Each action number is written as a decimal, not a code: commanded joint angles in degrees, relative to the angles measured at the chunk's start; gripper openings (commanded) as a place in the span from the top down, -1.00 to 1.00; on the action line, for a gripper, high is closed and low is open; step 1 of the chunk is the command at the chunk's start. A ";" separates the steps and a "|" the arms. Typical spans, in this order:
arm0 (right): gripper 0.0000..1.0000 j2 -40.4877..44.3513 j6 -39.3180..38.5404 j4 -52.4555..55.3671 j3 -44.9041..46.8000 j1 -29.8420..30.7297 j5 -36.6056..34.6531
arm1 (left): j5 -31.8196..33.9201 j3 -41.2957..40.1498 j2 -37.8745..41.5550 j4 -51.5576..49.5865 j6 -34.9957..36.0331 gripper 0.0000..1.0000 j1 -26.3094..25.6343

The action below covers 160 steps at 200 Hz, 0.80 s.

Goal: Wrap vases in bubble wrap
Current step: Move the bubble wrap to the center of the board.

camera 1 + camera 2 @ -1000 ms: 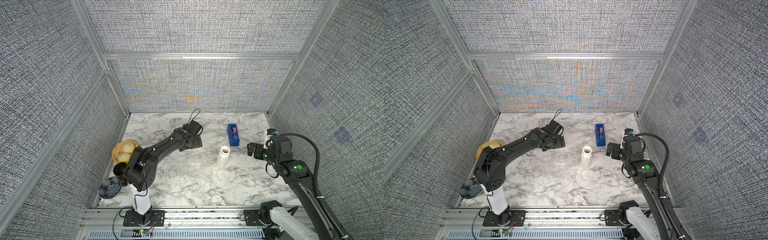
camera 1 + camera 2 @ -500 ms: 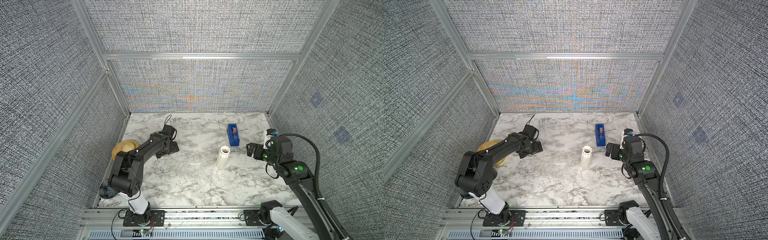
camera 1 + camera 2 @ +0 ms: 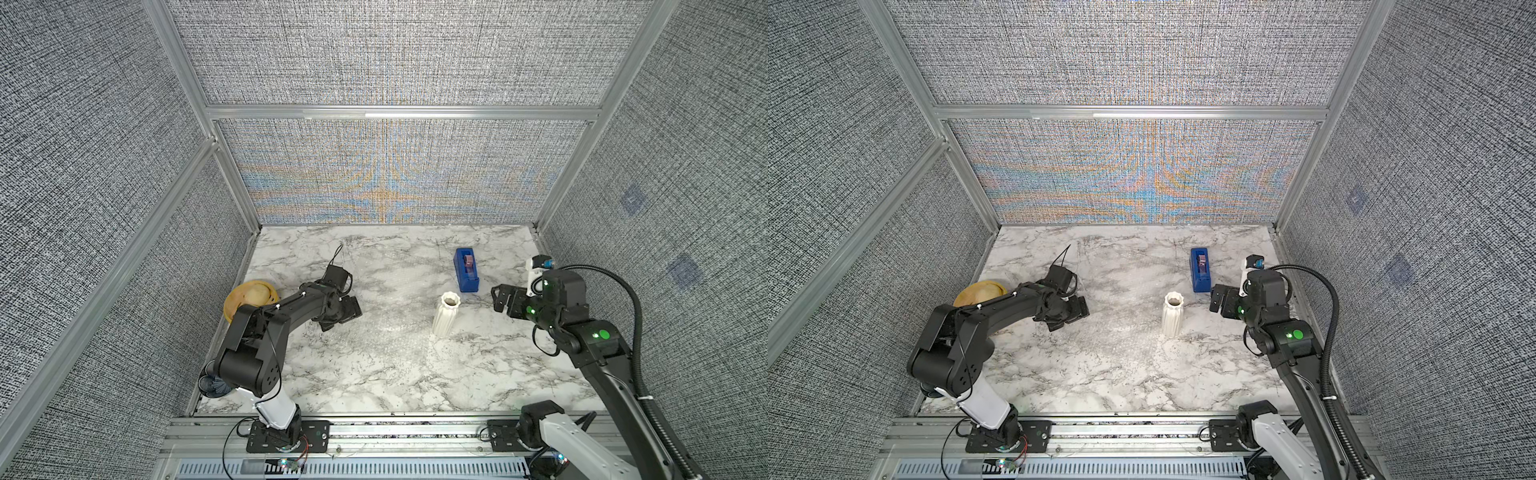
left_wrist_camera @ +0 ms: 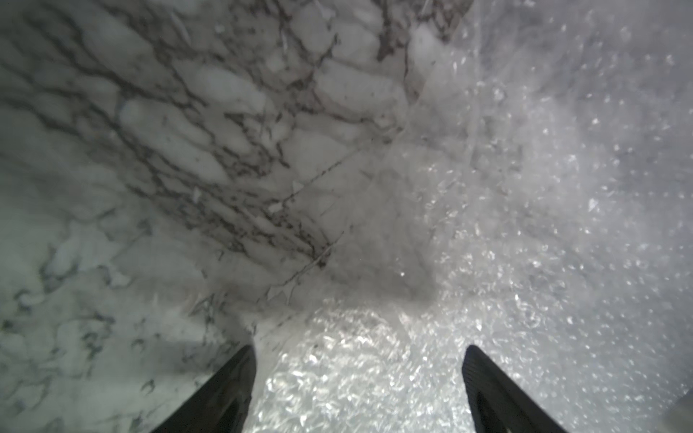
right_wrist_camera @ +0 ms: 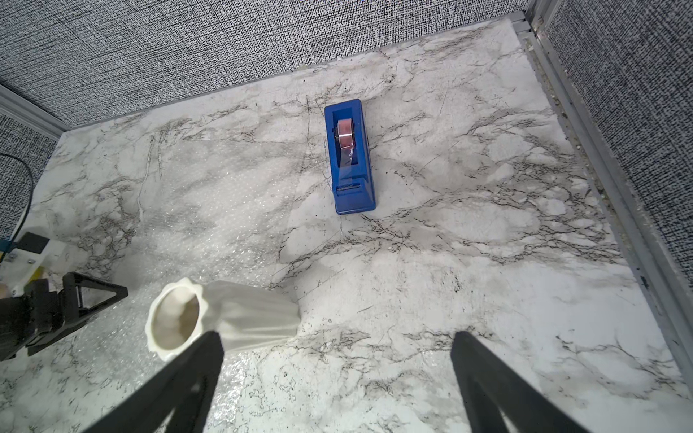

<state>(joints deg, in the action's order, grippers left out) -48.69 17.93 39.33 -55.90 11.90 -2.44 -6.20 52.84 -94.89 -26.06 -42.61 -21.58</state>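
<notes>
Bubble wrap (image 4: pixel 487 225) is directly under the left gripper (image 4: pixel 358 352). Jaws are spread wide with nothing clamped. In the wrist view one finger (image 4: pixel 228 386) is at the sheet's edge where bare marble starts, and the other is over the bubbles. Can't tell if the tips touch the sheet. In both top views the left gripper (image 3: pixel 340 318) (image 3: pixel 1066 318) is low at the wrap's left side.

Right gripper (image 5: pixel 337 337) also has its jaws wide and is empty. In both top views the right gripper (image 3: pixel 500 299) (image 3: pixel 1217 297) hangs just right of the vase, apart from it, near the tape dispenser's front end.

Vase (image 3: pixel 444 318) (image 3: pixel 1172 318) is white, ribbed and upright. It stands on bare marble just right of the wrap's right edge, between the two grippers and closer to the right one. The right wrist view shows the vase (image 5: pixel 243 318) with its scalloped mouth just beside one finger, no contact.

Wrap (image 3: pixel 395 307) (image 3: pixel 1121 324) (image 5: pixel 195 210) lies flat on the worktop (image 3: pixel 374 382), running from the left gripper across to the vase. It is clear and faint, so its edges are hard to trace from above.

Blue tape dispenser (image 3: pixel 466 270) (image 3: pixel 1200 270) (image 5: pixel 350 161) sits behind the vase, toward the back wall. It doesn't overlap the wrap. Yellow dish (image 3: pixel 249 297) (image 3: pixel 976 291) is at the worktop's left edge, partly hidden by the left arm. Dark blue pleated piece (image 3: pixel 214 384) is at the front-left corner, mostly hidden by that arm.
</notes>
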 commanded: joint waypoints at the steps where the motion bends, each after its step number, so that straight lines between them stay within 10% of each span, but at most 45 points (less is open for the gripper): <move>1: -0.97 -0.17 -0.44 0.57 -0.26 0.14 0.24 | -0.67 -2.24 2.67 -0.56 -2.47 -0.70 -0.62; 84: -0.97 -1.54 -0.01 0.89 -0.61 0.60 0.74 | 2.81 -7.62 10.59 -3.96 -7.88 -0.48 -5.57; 160: -0.90 -5.76 5.27 8.28 -8.43 12.90 -1.73 | 15.84 -4.40 20.63 -11.08 -3.40 -0.76 -2.69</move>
<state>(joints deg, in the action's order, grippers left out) -53.06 20.40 43.81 -62.48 20.27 -1.56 5.23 47.86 -75.99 -35.00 -49.15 -24.82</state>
